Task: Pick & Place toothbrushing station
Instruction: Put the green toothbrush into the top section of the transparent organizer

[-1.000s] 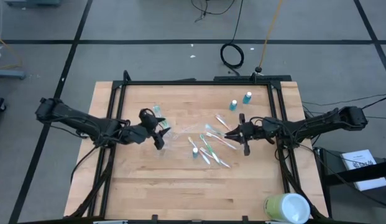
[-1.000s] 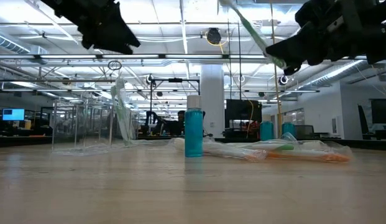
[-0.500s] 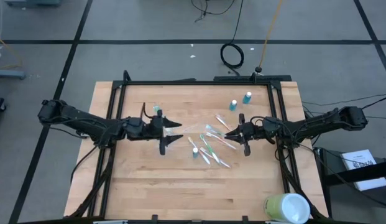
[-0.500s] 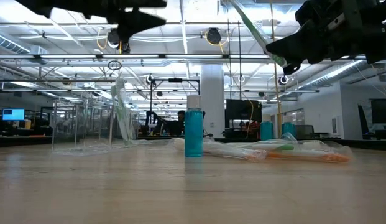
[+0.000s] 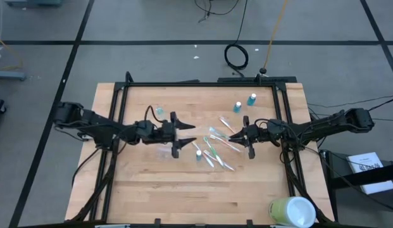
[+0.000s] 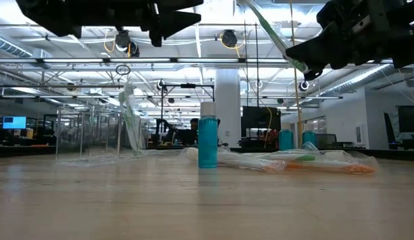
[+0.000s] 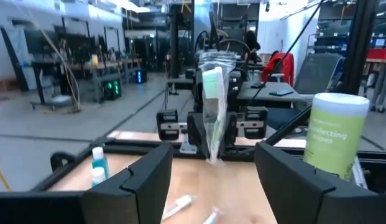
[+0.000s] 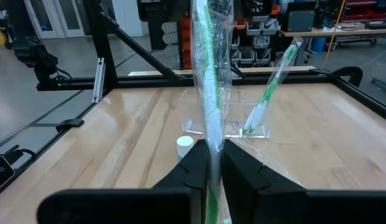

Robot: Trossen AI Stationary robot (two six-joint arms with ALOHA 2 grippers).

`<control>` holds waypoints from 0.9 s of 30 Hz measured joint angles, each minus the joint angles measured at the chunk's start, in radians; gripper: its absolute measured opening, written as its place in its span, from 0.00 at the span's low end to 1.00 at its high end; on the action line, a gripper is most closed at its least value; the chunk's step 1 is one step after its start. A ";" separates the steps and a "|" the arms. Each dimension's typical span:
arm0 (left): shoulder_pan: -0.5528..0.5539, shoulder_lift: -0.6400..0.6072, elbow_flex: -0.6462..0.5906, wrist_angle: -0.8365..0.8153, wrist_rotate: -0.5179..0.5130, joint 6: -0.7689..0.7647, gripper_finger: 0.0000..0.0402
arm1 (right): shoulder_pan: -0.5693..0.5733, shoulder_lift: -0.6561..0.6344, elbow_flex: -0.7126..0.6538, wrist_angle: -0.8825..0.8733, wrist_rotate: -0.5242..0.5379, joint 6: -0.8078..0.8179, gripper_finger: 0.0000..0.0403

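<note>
Holding one wrapped toothbrush [image 8: 208, 81] clenched in the right gripper [image 5: 233, 137], lifted off the table [image 5: 139, 177].
Left gripper [image 5: 190, 132], fingers spread and empty, hovers at table centre, pointing to 3 o'clock. Clear cup [image 8: 225, 115] on the table with one toothbrush [image 8: 267, 87] in it. Three blue tubes: one [image 5: 198, 154] at centre, two [image 5: 244, 103] toward 1 o'clock. Loose toothbrushes [image 5: 215, 155] lie between the grippers; count unclear.

The surface [image 5: 152, 177] is pale, matt wood; the cup [image 8: 225, 112] clear glossy plastic; toothbrush wrappers [image 6: 320, 162] seemingly crinkled film.
</note>
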 joint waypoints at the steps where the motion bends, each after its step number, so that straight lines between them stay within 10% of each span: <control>1: 0.000 0.013 0.000 0.020 0.000 0.006 0.58 | 0.000 0.000 0.000 0.000 0.000 0.000 0.05; 27: 0.002 0.068 0.129 0.025 0.023 0.032 0.58 | 0.000 0.064 0.000 0.048 -0.001 0.000 0.06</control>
